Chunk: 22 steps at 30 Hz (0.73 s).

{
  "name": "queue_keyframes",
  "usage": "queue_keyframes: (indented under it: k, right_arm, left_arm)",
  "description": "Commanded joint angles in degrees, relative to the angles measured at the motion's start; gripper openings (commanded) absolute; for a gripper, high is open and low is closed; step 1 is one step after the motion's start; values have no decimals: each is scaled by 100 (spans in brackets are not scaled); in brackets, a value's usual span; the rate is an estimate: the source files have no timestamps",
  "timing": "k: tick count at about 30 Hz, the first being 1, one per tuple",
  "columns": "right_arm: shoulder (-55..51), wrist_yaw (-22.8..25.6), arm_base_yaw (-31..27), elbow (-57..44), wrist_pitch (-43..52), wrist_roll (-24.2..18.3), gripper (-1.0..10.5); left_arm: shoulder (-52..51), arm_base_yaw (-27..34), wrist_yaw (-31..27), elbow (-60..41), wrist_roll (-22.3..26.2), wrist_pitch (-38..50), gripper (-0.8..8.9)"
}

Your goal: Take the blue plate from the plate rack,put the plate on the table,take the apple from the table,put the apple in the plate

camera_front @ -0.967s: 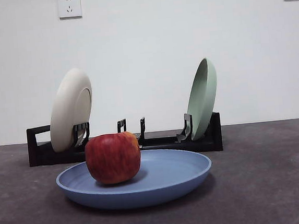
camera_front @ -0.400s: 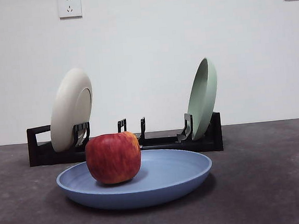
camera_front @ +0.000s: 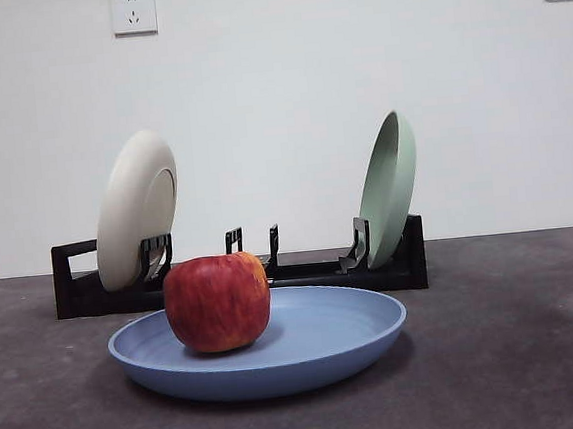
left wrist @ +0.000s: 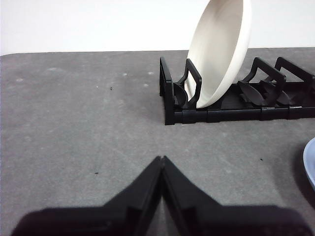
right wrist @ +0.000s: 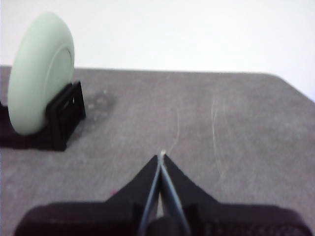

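The blue plate point(camera_front: 278, 351) lies flat on the dark grey table point(camera_front: 520, 355) in front of the black plate rack point(camera_front: 302, 271). The red apple point(camera_front: 217, 303) sits inside the plate, on its left part. No arm shows in the front view. My left gripper point(left wrist: 161, 160) is shut and empty above bare table, near the rack's end point(left wrist: 170, 98) that holds the cream plate; a sliver of the blue plate point(left wrist: 310, 164) shows at the picture's edge. My right gripper point(right wrist: 161, 156) is shut and empty above bare table, beside the rack's other end point(right wrist: 59, 123).
A cream plate point(camera_front: 136, 210) stands upright in the rack's left slots and a pale green plate point(camera_front: 389, 187) in its right slots. The rack's middle slots hold nothing. A white wall with two sockets point(camera_front: 133, 10) stands behind.
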Motion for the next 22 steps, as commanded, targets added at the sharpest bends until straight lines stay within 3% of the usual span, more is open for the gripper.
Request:
queue_keyframes:
  k: [1,8,22]
  right_arm:
    - [-236,-15,-9,-210,57,4,2]
    - [-411,4,-9,-278,-710,11,2]
    - [-407,0,-7,-278,-688,2,2]
  left_arm:
    - [-9,17,-9,-59,-31,24,-4]
    - [-7,17,-9,-59,-31,24,-4]
    - [105,17,-9,-59,-31,22,-4]
